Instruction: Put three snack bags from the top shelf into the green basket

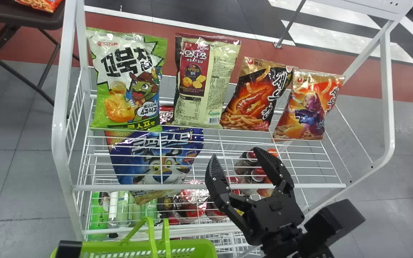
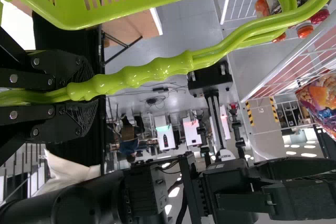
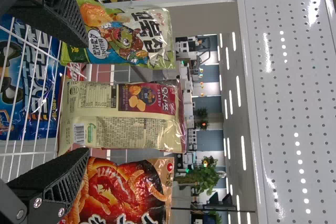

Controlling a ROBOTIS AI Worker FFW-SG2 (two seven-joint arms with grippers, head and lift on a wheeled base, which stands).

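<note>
Four snack bags stand in a row on the top shelf: a green one [image 1: 127, 82], a cream and maroon one [image 1: 204, 82], a black and orange one [image 1: 256, 95] and an orange and purple one [image 1: 308, 105]. My right gripper [image 1: 242, 157] is open and empty at the shelf's front, right of the middle. In the right wrist view, the cream bag [image 3: 123, 119] lies beyond and between the fingers of my right gripper [image 3: 79, 98]. The green basket [image 1: 188, 247] is low in front of the rack, its handles [image 2: 157, 74] held in my left gripper [image 2: 79, 95], shut on them.
The white rack's front rail [image 1: 206, 187] and side posts [image 1: 61, 107] frame the shelf. A blue bag [image 1: 160, 157], bottles and cups sit on levels below. A brown folding table [image 1: 20, 16] stands at the left.
</note>
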